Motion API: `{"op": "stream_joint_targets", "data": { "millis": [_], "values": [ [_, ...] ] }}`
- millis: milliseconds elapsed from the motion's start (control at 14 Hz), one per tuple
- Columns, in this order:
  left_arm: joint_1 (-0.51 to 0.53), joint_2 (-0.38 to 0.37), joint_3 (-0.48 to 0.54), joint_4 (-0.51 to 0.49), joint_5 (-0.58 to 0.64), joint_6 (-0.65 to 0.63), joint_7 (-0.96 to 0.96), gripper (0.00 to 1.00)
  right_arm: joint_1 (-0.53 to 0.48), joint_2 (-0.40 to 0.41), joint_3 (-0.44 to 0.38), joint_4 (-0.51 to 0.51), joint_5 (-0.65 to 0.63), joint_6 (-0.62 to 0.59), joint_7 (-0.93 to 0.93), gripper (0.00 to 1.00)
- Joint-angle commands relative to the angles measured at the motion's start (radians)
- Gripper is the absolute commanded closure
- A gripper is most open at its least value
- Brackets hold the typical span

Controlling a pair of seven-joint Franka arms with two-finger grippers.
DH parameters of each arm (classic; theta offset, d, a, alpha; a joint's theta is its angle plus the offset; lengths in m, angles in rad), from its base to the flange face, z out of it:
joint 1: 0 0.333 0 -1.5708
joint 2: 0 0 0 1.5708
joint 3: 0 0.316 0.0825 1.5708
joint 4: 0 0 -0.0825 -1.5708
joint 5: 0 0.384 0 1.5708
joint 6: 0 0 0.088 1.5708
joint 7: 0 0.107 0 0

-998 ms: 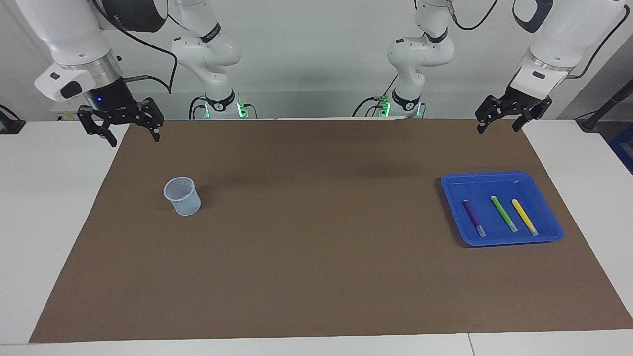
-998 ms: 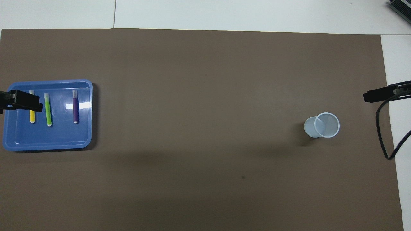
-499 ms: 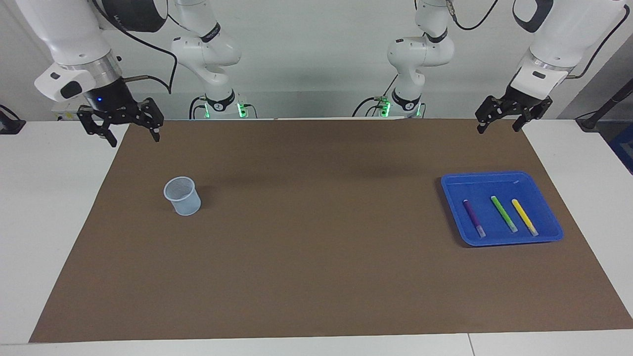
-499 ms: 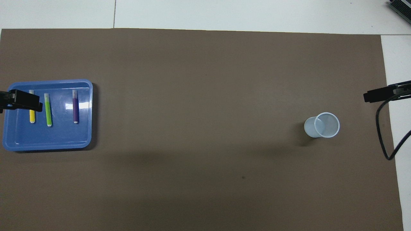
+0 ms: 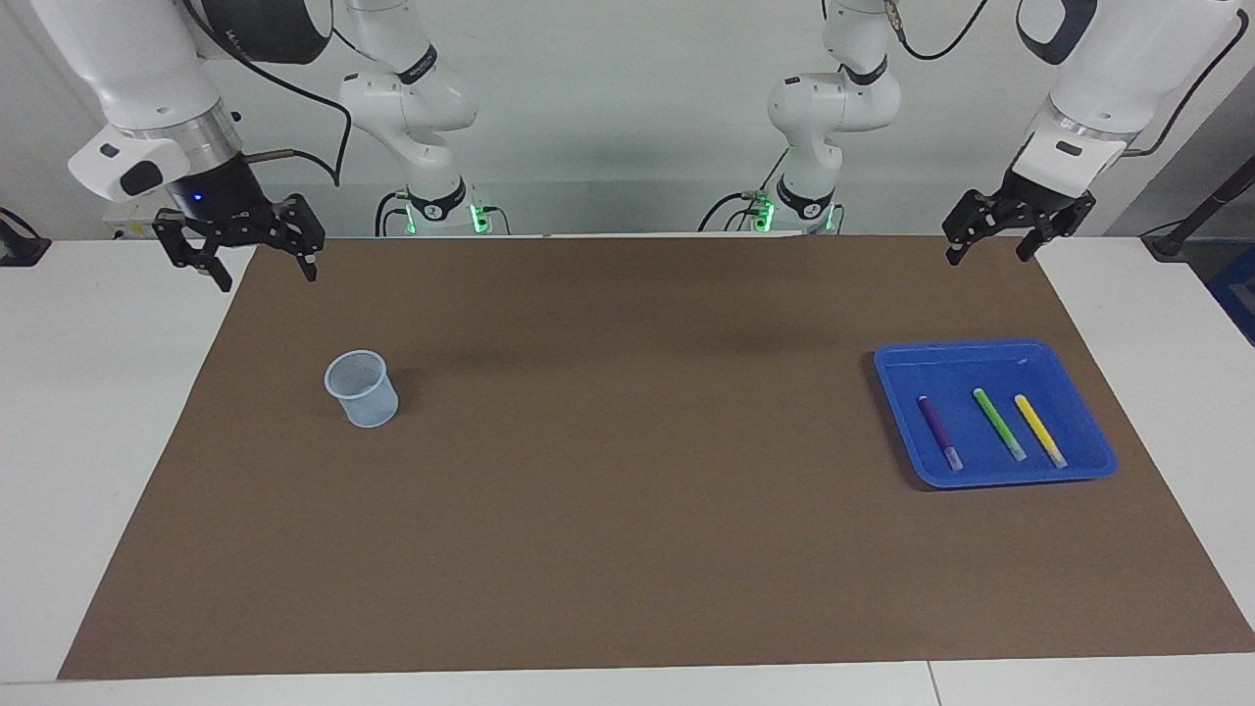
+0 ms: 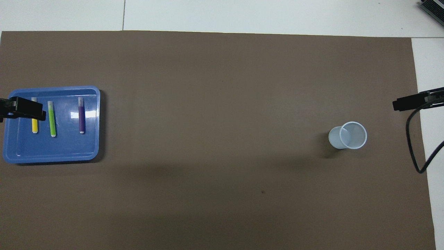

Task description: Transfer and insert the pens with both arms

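Note:
Three pens lie side by side in a blue tray point(image 5: 980, 346) toward the left arm's end of the table: purple point(image 5: 939, 431), green point(image 5: 999, 424) and yellow point(image 5: 1039, 429). My left gripper point(image 5: 985, 253) hangs open and empty well above the tray. In the overhead view one of its fingers point(image 6: 26, 108) covers part of the yellow pen point(image 6: 34, 125); the green pen point(image 6: 52, 119) and purple pen point(image 6: 81, 118) show whole. My right gripper point(image 5: 267, 275) hangs open and empty above the mat's side edge. A translucent cup point(image 5: 363, 389) stands upright on the mat.
A brown mat point(image 5: 627, 510) covers most of the white table. Two smaller white arms with green lights point(image 5: 441, 211) stand at the robots' edge. A black cable point(image 6: 414, 152) loops down by the right gripper's finger point(image 6: 409, 103), beside the cup point(image 6: 348, 136).

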Motion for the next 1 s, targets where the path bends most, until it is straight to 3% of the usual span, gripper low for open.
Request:
{"op": "stream_joint_targets", "data": {
  "millis": [0,927],
  "values": [
    [-0.001,-0.006,0.002,-0.013,0.006,0.019,0.001,0.00,-0.010,-0.021,0.000,-0.030,0.024,0.021,-0.025,0.00],
    [0.000,-0.006,0.002,-0.013,0.006,0.020,0.008,0.00,-0.024,-0.021,0.000,-0.030,0.024,0.016,-0.031,0.00]
  ]
}}
